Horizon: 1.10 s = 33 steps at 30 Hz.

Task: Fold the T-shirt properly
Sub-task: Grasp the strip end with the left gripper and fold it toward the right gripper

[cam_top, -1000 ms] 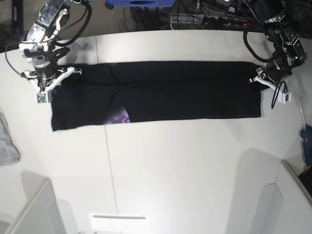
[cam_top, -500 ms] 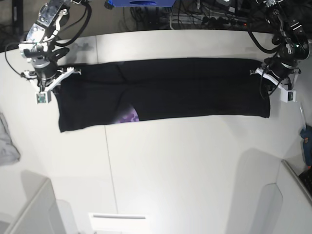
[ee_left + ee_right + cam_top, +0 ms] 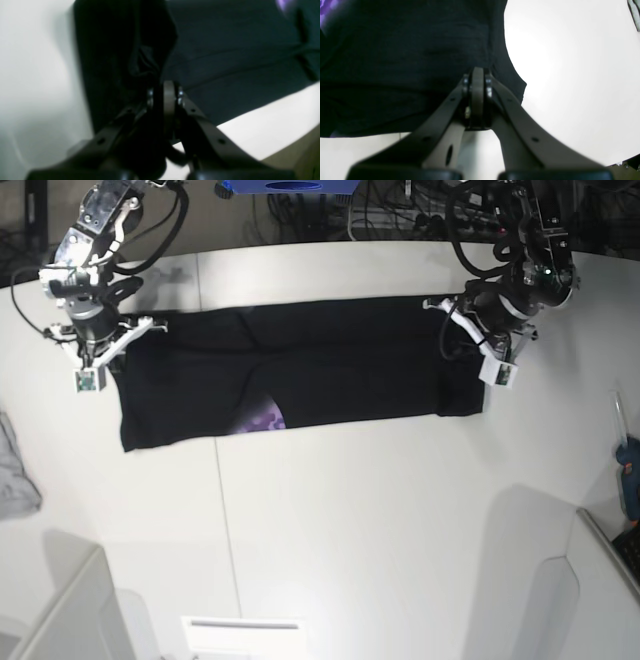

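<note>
The T-shirt (image 3: 300, 375) lay as a long black band across the far half of the white desk (image 3: 350, 530), a sliver of purple print (image 3: 262, 420) showing at its near edge. Its end on the base view's right had shortened: half a second earlier that edge reached out near the desk's side, and now it sat folded inward, the cloth doubled over itself where the left tool (image 3: 478, 340) carried it toward the middle. The other end had stayed put under the right tool (image 3: 97, 352). That suggested the crosswise fold had begun, with one end being drawn over the body while the other was anchored.

The left tool (image 3: 165, 93) was pinched together on a bunched ridge of the T-shirt (image 3: 237, 55), as its wrist view showed, dark fabric gathered right at the tips. The right tool (image 3: 477, 82) was likewise closed, its tips meeting at the edge of the T-shirt (image 3: 407, 55); cloth seemed caught there, though black on black made it hard to be sure.

How many layers the left tool held could not be made out, and the left wrist view was blurred. The small grey cloth (image 3: 15, 470) was cut off by the base view's left border. Whether the lifted end was clear of the desk was unclear from above.
</note>
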Each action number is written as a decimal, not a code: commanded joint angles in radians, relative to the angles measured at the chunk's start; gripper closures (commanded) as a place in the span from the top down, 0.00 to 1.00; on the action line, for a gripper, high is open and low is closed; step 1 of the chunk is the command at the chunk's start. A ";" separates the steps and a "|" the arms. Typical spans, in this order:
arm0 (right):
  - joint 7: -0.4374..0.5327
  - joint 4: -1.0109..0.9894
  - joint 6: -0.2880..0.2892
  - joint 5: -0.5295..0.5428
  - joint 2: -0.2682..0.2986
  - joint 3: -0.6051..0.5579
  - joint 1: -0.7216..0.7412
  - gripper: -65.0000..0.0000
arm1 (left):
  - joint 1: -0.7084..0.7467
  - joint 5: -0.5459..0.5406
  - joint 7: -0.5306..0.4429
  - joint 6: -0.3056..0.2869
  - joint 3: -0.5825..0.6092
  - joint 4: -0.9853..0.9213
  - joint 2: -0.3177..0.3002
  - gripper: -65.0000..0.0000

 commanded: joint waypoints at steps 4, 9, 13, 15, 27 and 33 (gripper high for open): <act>0.020 0.016 0.003 0.009 0.006 0.002 0.007 0.00 | -0.041 -0.018 -0.024 0.065 0.103 0.014 0.038 0.00; 0.020 0.016 0.003 0.009 0.006 0.002 0.007 0.00 | -0.098 -0.021 -0.024 0.147 0.265 -0.002 0.041 0.00; 0.020 0.015 0.003 0.009 0.006 0.008 0.007 0.00 | -0.133 -0.021 -0.024 0.197 0.330 -0.028 0.077 0.00; 0.020 0.015 0.003 0.009 0.006 0.008 0.007 0.00 | -0.151 -0.021 -0.024 0.204 0.365 -0.051 0.089 0.00; 0.020 0.015 0.002 0.009 0.006 0.008 0.007 0.00 | -0.208 -0.015 -0.027 0.205 0.439 -0.160 0.132 0.00; 0.020 0.015 0.002 0.009 0.006 0.008 0.008 0.00 | -0.245 -0.021 -0.027 0.268 0.448 -0.161 0.138 0.00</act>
